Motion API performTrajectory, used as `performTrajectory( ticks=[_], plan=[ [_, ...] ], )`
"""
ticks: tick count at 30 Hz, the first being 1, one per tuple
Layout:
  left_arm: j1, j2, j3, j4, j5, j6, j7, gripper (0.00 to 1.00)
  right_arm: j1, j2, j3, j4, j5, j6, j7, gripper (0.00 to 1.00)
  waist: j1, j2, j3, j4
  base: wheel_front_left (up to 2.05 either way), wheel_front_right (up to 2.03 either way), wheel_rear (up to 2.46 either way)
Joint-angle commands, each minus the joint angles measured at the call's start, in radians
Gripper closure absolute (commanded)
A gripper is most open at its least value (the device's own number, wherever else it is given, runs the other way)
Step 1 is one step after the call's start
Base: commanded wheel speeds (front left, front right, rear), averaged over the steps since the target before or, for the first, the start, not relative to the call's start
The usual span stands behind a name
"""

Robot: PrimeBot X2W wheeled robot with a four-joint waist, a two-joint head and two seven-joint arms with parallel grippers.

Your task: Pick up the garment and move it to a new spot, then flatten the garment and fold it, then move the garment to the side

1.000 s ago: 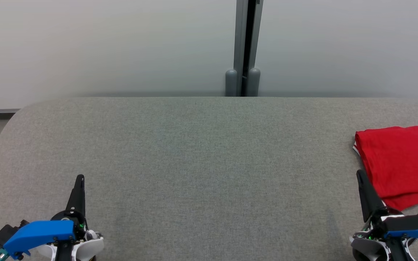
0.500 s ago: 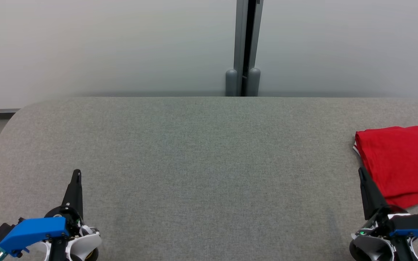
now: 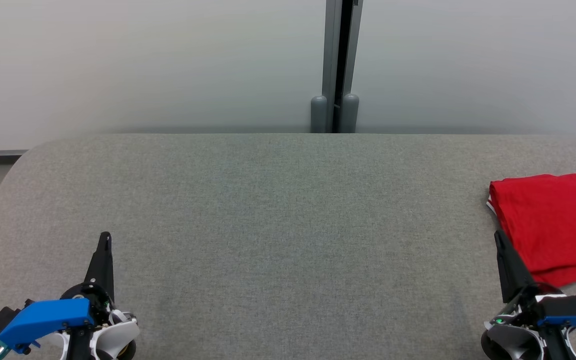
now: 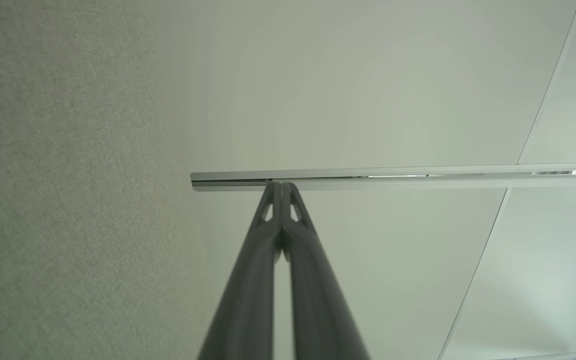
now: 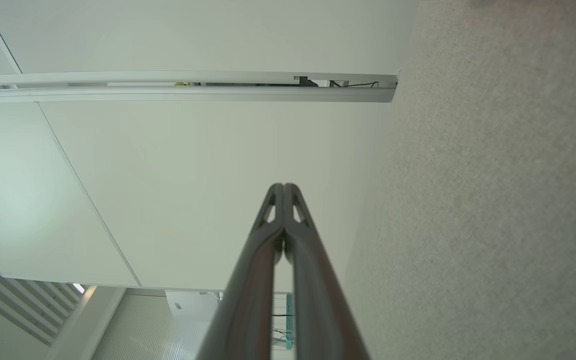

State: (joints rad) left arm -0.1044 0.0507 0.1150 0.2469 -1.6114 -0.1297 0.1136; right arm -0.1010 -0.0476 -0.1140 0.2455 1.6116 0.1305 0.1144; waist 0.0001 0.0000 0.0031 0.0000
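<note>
The garment is a red shirt, folded into a compact stack, lying at the right edge of the grey fabric surface in the head view. My right gripper stands just to the garment's lower left, fingers pressed together and empty, its tip close to the cloth's edge. At the lower left my left gripper is shut too, far from the garment. In the left wrist view the left gripper has its fingers touching, nothing between them. The right wrist view shows the right gripper equally shut and empty.
A pale wall panel with a grey vertical post rises behind the surface's far edge. The surface's rounded left corner drops off to the floor. Wide bare fabric lies between the two grippers.
My left gripper has moved slightly up and left. The right gripper shifted slightly up and right. The garment has stayed put.
</note>
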Motion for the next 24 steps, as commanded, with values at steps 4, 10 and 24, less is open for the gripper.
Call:
performTrajectory(
  ticks=[4, 10, 24],
  plan=[
    [-0.01, -0.002, 0.003, -0.004, -0.003, -0.004, 0.004, 1.0, -0.014, -0.005, -0.002, -0.003, 0.003, 0.0, 0.003, 1.0, -0.0001, 0.0, 0.0, 0.0, 0.0, 0.0, 0.0],
    [-0.01, -0.002, 0.003, -0.004, -0.003, -0.004, 0.004, 1.0, -0.014, -0.005, -0.002, -0.003, 0.003, 0.0, 0.003, 1.0, -0.0001, 0.0, 0.0, 0.0, 0.0, 0.0, 0.0],
    [-0.01, -0.002, 0.002, -0.004, -0.003, -0.004, 0.004, 1.0, -0.014, -0.005, -0.002, -0.003, 0.003, 0.0, 0.003, 1.0, -0.0001, 0.0, 0.0, 0.0, 0.0, 0.0, 0.0]
  ],
)
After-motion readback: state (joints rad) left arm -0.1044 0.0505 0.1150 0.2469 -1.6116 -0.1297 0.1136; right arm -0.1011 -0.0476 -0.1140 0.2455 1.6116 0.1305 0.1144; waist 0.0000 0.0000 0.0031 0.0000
